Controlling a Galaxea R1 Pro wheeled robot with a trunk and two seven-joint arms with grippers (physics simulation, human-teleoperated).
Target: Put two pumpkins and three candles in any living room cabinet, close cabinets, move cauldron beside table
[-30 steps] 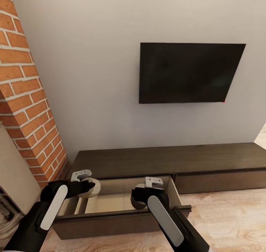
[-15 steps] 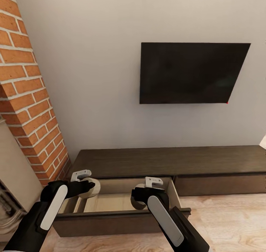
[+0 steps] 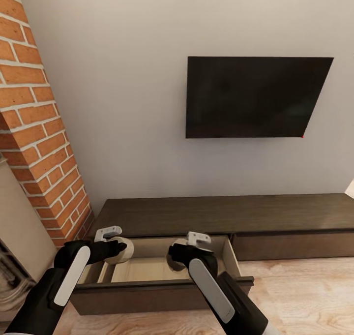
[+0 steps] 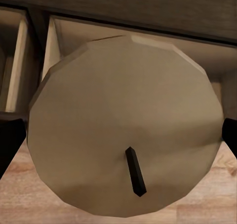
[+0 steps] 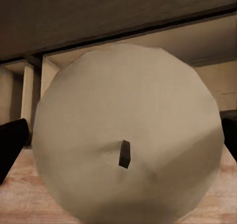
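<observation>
Candle-stowing step: left gripper clenched candle, right gripper clenched 2nd candle, both over open cabinet drawer. Next: lower in, release.

Wall-mounted television beside brick column

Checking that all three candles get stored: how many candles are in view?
2: one candle in the left gripper, one in the right gripper, both over the open drawer. A third may be hidden.
</observation>
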